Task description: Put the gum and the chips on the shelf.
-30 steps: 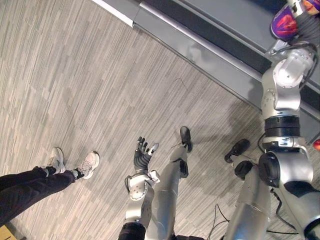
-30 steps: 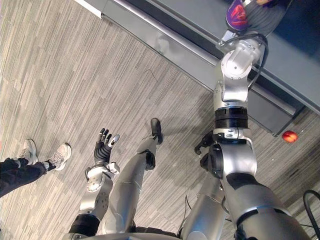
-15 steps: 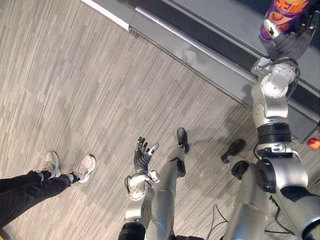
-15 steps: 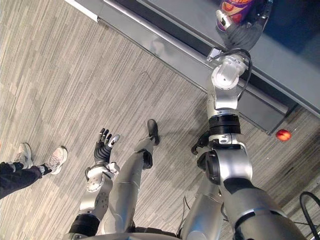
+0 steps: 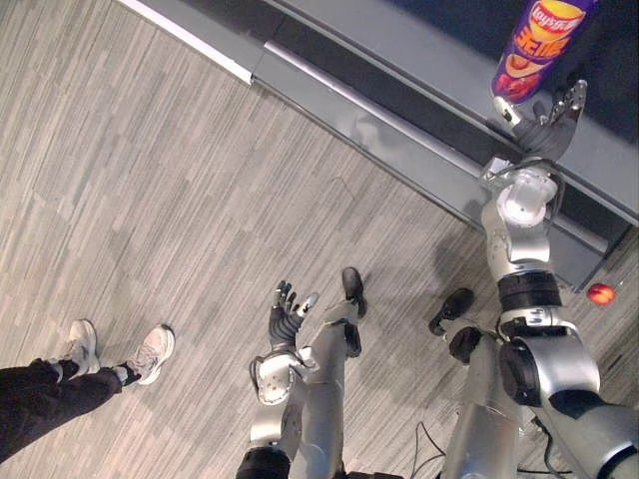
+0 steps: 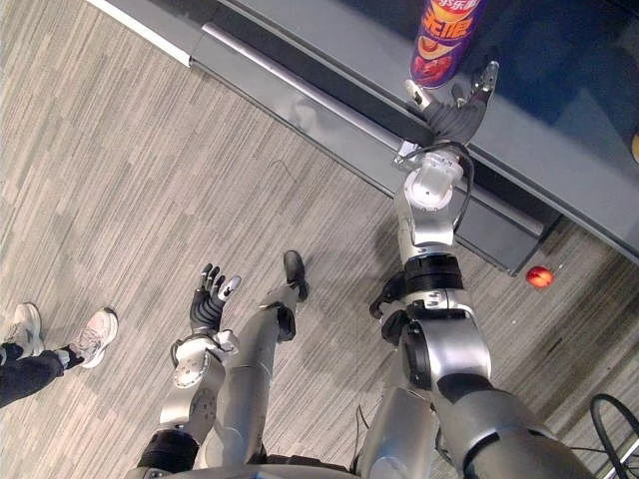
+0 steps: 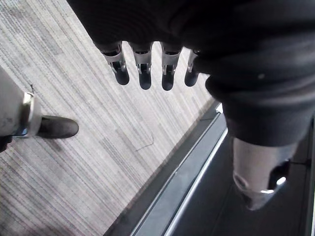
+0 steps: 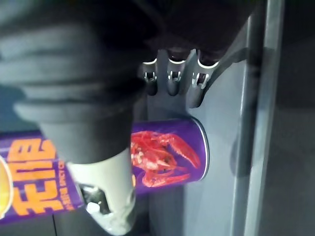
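The chips can [image 5: 534,45] stands upright on the grey shelf [image 5: 399,40], at about 1 o'clock in the left eye view. The right hand [image 5: 552,122] is raised to the shelf just below the can, at its 5 o'clock side. The hand is open, its fingers [image 8: 173,83] straight and spread and curled round nothing. The thumb [image 5: 506,113] lies close to the can's base; whether it touches the can cannot be told. In the right wrist view the purple can [image 8: 167,155] shows just past the hand, with bare shelf beyond the fingertips.

The left hand [image 5: 285,314] hangs low at about 6 o'clock, over the striped floor [image 5: 150,180]. It is open too, with its fingers [image 7: 142,69] straight and nothing in it.

A small red round thing [image 5: 600,293] lies on the floor at 3 o'clock, beside the shelf's base. A person's legs and pale shoes [image 5: 150,351] come in at 8 o'clock, well apart from both hands.
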